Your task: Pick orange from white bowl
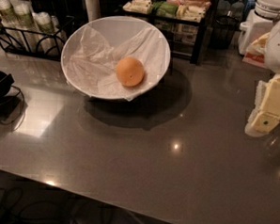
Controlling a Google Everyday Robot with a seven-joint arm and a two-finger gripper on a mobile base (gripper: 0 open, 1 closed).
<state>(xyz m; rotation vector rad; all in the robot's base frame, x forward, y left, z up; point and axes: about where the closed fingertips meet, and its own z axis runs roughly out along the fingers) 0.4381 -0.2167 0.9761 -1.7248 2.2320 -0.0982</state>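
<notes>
The orange lies in the white bowl, low and right of the bowl's middle, on crinkled white paper lining. The bowl is wide and tilted toward me, standing at the back centre of the grey counter. My gripper hangs at the right edge of the view, cream-coloured, above the counter. It is well to the right of the bowl and apart from it, holding nothing that I can see.
A wire rack with cups stands at the back left. A dark shelf with packets stands behind the bowl. A black object with a cable sits at the left edge. White appliances stand at the back right. The counter's front edge runs across the bottom.
</notes>
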